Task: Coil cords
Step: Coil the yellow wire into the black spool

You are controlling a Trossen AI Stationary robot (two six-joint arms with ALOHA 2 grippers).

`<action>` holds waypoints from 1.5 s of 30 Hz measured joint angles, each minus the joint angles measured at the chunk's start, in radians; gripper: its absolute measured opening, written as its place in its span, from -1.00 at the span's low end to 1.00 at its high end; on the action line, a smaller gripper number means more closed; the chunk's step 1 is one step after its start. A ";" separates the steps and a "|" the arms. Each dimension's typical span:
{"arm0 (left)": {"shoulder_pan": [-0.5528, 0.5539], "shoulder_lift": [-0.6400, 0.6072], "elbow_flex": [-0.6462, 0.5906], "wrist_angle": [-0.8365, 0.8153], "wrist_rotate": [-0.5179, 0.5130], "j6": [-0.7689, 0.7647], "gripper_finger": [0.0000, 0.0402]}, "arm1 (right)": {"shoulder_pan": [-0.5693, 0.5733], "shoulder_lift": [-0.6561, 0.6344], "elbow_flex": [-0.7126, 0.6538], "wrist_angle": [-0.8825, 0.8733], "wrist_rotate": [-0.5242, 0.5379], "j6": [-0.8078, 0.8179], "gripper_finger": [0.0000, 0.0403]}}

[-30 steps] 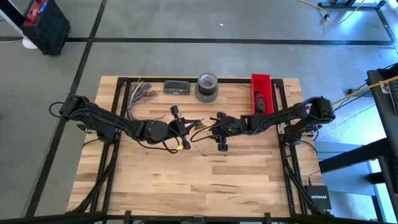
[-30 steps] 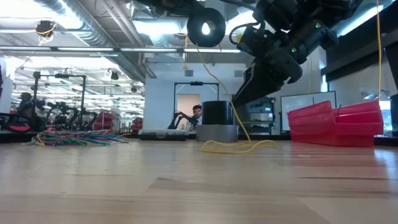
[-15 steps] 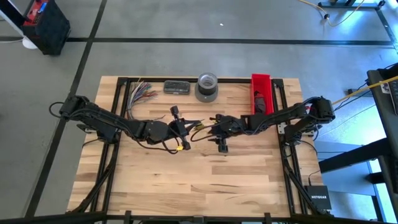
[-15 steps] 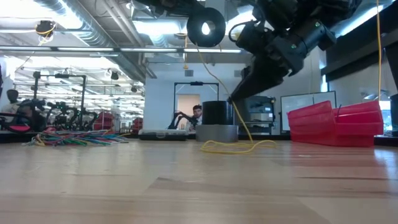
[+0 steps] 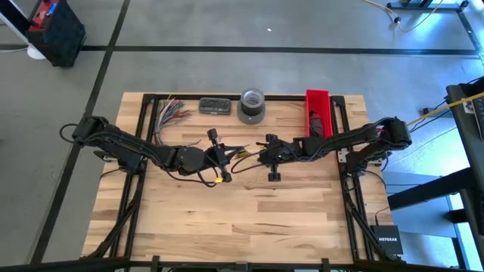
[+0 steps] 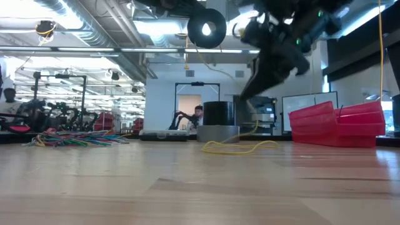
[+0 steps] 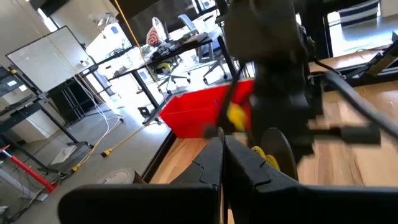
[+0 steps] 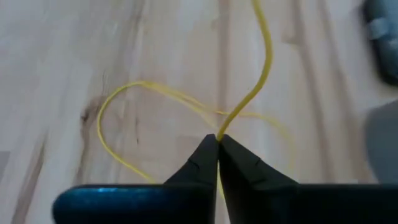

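The cord here is a thin yellow one. Its slack loops lie on the wooden table near the middle, in front of the grey tape roll. My right gripper hangs slanting down over those loops and is shut on a strand. Facing it from the table's left, my left gripper is held level above the table with its fingers shut. A short run of cord spans the gap between the two grippers. My left gripper is shut at the cord's left end, fingers level and pointing toward the table's right. The strand at its fingertips is blurred, so which part it has cannot be told. My right gripper pinches one strand of the cord between its two fingertips, coming slanting down from the table's right. The strand rises away from the tips. The rest of the loop lies slack on the table.
At the far edge stand a grey tape roll, a flat black box and a fan of multicoloured wires. A red bin sits at the far right. The near half of the table shows bare wood.
My right gripper has shut on the yellow strand and risen a little, drawing back slightly toward the table's right. That strand of the cord, already hanging in the air, has been drawn aside with it, while the loops stay lying where they were.
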 joint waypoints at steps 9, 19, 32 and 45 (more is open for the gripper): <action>-0.004 0.000 0.000 -0.057 0.002 0.005 -0.99 | 0.002 -0.154 0.017 -0.025 0.037 0.073 -0.95; 0.002 0.005 0.000 -0.088 0.002 -0.014 -0.99 | 0.020 -0.155 0.016 0.091 -0.011 0.100 -0.97; 0.055 0.021 0.000 -0.104 0.003 -0.113 -0.99 | 0.108 -0.116 0.015 0.353 -0.049 0.119 -0.95; 0.087 0.090 0.000 0.044 0.116 -0.104 -0.99 | 0.106 0.054 0.016 0.619 0.004 0.171 -0.95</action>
